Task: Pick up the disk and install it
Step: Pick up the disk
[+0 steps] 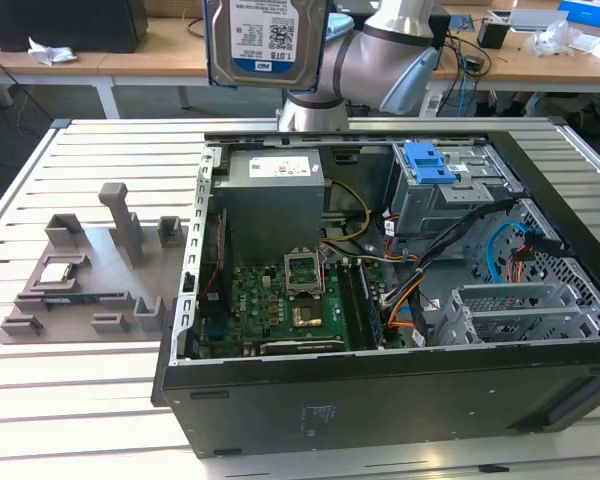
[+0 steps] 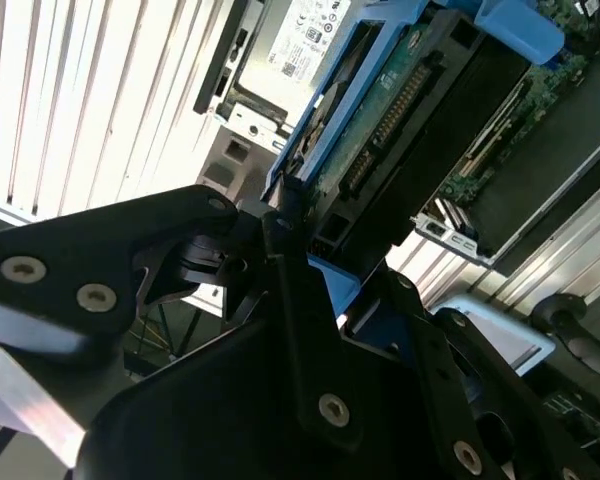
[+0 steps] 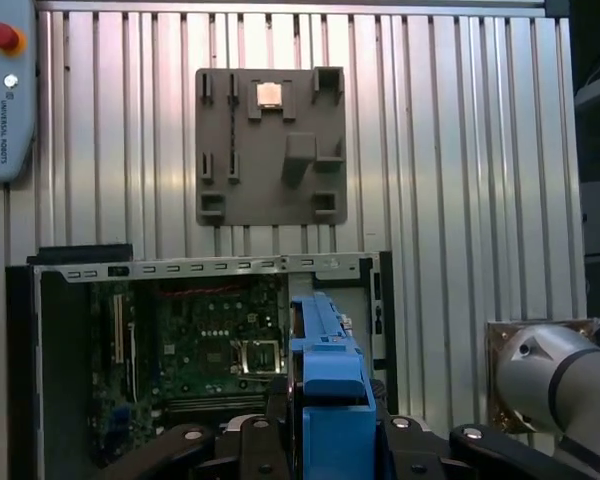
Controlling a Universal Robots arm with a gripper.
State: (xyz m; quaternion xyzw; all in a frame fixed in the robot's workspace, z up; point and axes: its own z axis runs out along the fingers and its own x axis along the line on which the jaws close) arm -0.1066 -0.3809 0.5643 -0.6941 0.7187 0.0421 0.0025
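Arm (image 1: 380, 50) raised high over open computer case (image 1: 380, 400) on bench (image 1: 80, 400). Tool (image 2: 300, 250) faces down, pinching the disk (image 1: 268, 40) by its blue carrier, label facing outward.

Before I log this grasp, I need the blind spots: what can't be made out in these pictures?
- Exterior view: the top of the disk is cut off by the picture's upper edge.
- Second wrist view: the disk's near end is covered by the tool that holds it.
- First wrist view: the chip on the grey tray is too small for detail.
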